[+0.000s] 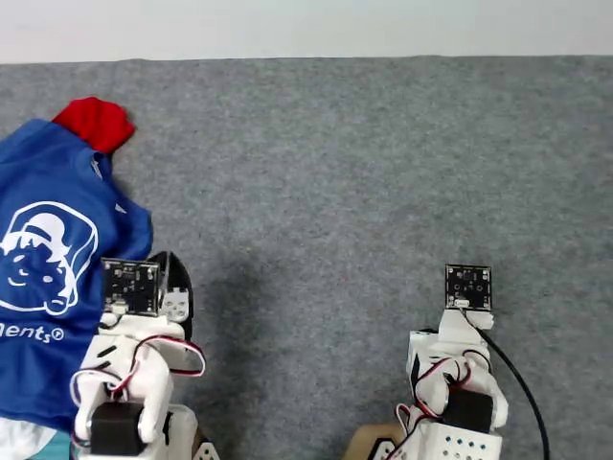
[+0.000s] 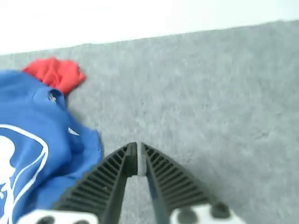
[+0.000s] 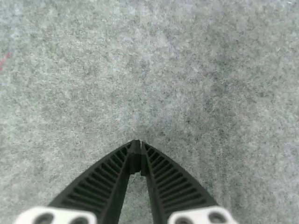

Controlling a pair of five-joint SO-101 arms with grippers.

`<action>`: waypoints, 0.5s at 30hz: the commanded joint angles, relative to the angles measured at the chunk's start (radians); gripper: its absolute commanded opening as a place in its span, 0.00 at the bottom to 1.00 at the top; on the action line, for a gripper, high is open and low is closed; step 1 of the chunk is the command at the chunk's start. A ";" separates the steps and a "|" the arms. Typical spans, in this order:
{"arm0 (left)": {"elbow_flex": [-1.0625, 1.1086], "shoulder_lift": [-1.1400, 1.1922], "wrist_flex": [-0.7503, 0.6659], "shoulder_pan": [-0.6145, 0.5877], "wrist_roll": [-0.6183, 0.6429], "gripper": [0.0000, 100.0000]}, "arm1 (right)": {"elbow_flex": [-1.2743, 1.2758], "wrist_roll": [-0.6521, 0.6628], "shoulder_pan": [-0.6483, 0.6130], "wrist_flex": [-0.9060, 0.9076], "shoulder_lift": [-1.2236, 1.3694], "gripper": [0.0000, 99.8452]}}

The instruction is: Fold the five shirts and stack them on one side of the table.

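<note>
A blue shirt with a white print lies spread at the left side of the grey table, over a red shirt whose corner sticks out at the far end. Both show in the left wrist view, blue shirt and red shirt. My left gripper is shut and empty, just right of the blue shirt's edge, near the front. My right gripper is shut and empty over bare felt at the front right. In the high view the left arm and right arm sit tucked back.
Grey felt covers the table; its far edge meets a white wall. A bit of white and light-blue cloth peeks from under the blue shirt at the front left corner. A black cable runs beside the right arm.
</note>
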 commanded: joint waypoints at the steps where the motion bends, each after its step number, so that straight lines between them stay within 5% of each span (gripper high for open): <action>1: -0.097 0.112 0.069 0.002 -0.003 0.09 | 0.017 0.008 0.012 -0.005 -0.005 0.01; 8: -0.440 0.489 0.097 0.002 0.041 0.09 | 0.017 0.008 0.012 -0.005 -0.005 0.01; 15: -0.975 0.993 0.430 0.000 0.038 0.09 | 0.017 0.008 0.012 -0.005 -0.005 0.01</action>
